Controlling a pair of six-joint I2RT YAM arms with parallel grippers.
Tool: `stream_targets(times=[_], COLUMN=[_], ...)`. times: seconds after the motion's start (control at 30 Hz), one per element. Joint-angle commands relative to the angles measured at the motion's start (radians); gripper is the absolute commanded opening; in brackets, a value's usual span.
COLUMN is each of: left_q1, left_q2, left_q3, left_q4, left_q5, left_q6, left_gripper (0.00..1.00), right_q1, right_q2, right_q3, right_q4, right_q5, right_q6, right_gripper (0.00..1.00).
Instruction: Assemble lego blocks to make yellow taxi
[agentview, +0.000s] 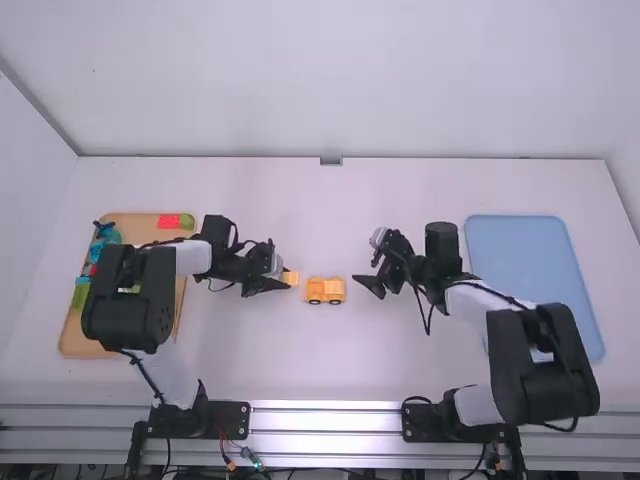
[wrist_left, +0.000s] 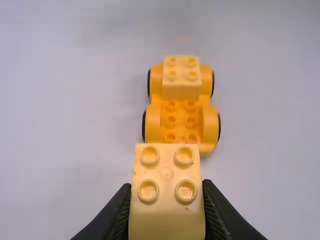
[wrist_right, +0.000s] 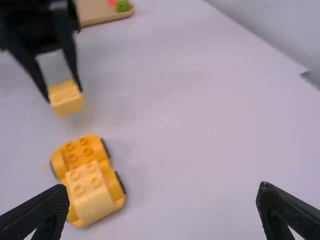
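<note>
Left of the table's middle, my left gripper (agentview: 285, 280) is shut on a pale yellow block (agentview: 291, 278). The wheeled orange-yellow car base (agentview: 325, 291) stands just to its right, a small gap between them. In the left wrist view my left gripper (wrist_left: 167, 200) pinches the block (wrist_left: 166, 195) from both sides, studs facing the camera; another pale yellow block (wrist_left: 181, 77) sits on the far end of the car base (wrist_left: 180, 120). My right gripper (agentview: 368, 287) is right of the car; in the right wrist view this gripper (wrist_right: 164, 202) is open with nothing between its fingers.
A wooden tray (agentview: 80, 340) with red, green and blue pieces lies at the left, partly under the left arm. The blue tray (agentview: 525, 250) is at the right, its near part under the right arm.
</note>
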Motion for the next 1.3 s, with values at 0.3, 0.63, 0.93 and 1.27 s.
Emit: stream_targets(times=[0.3, 0.63, 0.93, 1.27], left_q1=[-0.102, -0.105, -0.149, -0.154], left_q2=[-0.024, -0.020, 0.024, 0.030], left_q3=[-0.017, -0.071, -0.103, -0.107], left_q4=[0.129, 0.190, 0.362, 0.347], left_q5=[0.018, 0.026, 0.021, -0.035], left_q6=[-0.159, -0.161, -0.307, -0.307], left_gripper=[0.06, 0.05, 0.04, 0.02], right_q1=[0.117, 0.141, 0.163, 0.174], right_q2=[0.277, 0.380, 0.497, 0.510], right_q3=[-0.045, -0.041, 0.073, 0.081], right_q4=[0.294, 0.403, 0.406, 0.403], right_q5=[-0.076, -0.071, -0.087, -0.126], right_q6=[-0.219, -0.187, -0.122, -0.182], right_gripper=[0.99, 0.98, 0.99, 1.00])
